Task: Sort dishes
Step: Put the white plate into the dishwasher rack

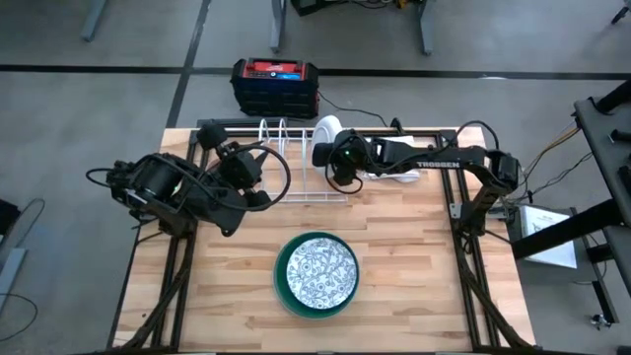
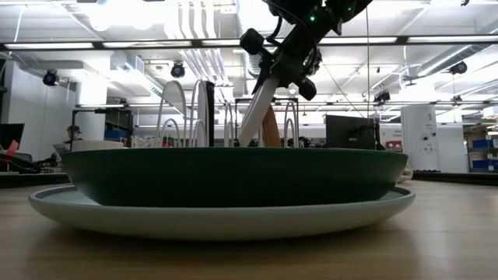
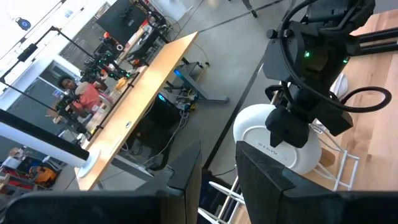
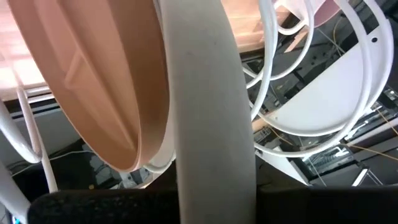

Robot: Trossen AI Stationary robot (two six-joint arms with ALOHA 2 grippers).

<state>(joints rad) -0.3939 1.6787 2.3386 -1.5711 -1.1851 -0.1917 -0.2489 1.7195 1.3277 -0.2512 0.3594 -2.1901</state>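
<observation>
While the right end effector (image 1: 335, 166) hangs over the white wire dish rack (image 1: 286, 163) at the back of the wooden counter (image 1: 414, 266), it's pinching a round white plate (image 2: 255, 117) by the rim, fingers pressed on either side of the edge. Seen from counter height, that plate stands on edge, tilted, its lower edge down among the rack's wire loops. So its flat face runs roughly in line with the slots, and the plate sticks out ahead of the tilted wrist: the move ahead looks like a straight lower into a slot. Just beside it in the rack stands a small brown plate (image 4: 93, 81), close enough to bump. Left end effector (image 1: 258, 197) waits by the rack's left end, fingers spread, holding nothing. Near the front edge, well apart, the grey-speckled patterned plate (image 1: 317, 270) lies in the large dark green plate (image 2: 233, 175), itself on a pale mint plate (image 2: 226, 218).
</observation>
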